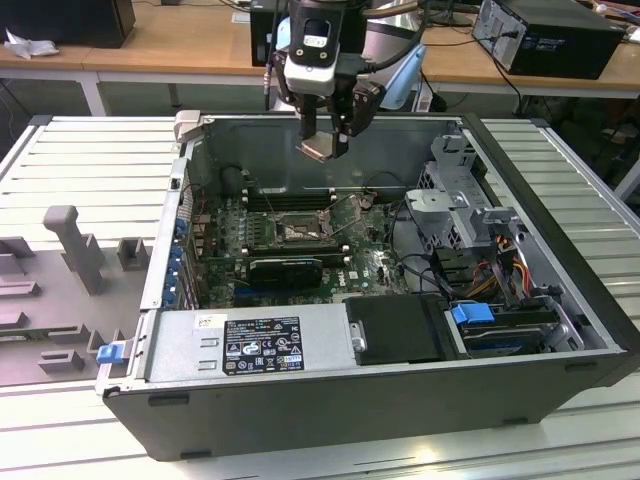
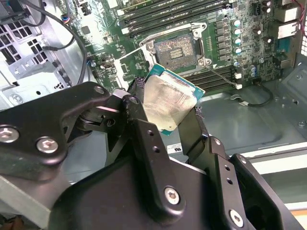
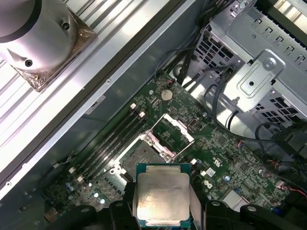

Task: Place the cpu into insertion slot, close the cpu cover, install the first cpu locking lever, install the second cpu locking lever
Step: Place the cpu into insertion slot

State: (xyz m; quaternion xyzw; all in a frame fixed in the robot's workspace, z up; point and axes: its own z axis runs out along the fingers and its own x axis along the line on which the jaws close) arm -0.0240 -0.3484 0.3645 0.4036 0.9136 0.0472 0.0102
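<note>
My gripper (image 1: 325,146) hangs above the open computer case, shut on the cpu (image 1: 322,150), a flat square chip with a pale metal top. In both wrist views the cpu (image 2: 170,101) (image 3: 162,194) sits clamped by its edges between the black fingers (image 2: 139,112). Below it on the green motherboard lies the insertion slot (image 1: 298,231) (image 2: 175,47) (image 3: 140,155), uncovered and with no chip in it. The cpu cover (image 3: 173,130) (image 2: 130,63) stands swung up beside the slot. A thin wire locking lever (image 2: 221,74) sticks out from the slot's corner.
The case (image 1: 560,210) lies on its side on a ribbed metal table. Memory slots (image 3: 108,143), a black card (image 1: 285,268), loose cables (image 1: 415,265), a drive cage (image 3: 261,81) and the power supply (image 1: 255,345) surround the slot. Grey fixtures (image 1: 70,245) stand at the exterior view's left.
</note>
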